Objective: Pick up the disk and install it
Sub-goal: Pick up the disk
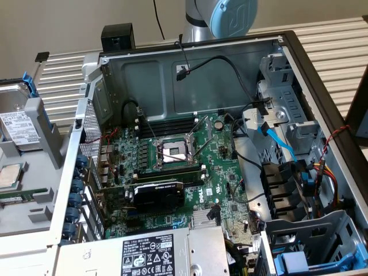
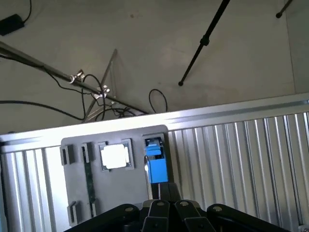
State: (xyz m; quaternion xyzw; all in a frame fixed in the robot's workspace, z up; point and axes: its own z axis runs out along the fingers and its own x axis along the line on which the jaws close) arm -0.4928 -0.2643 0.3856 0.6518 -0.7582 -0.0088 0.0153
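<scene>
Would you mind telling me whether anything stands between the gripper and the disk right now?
Nothing visible does. In the wrist view the shut gripper lines up with the disk, seen by its blue carrier in the grey tray, and no cable or part crosses the gap between them.

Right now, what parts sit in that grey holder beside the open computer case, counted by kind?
disk, clipped in a blue frame: 1
square silver chip: 1
thin green circuit board: 1
Total: 3
</scene>
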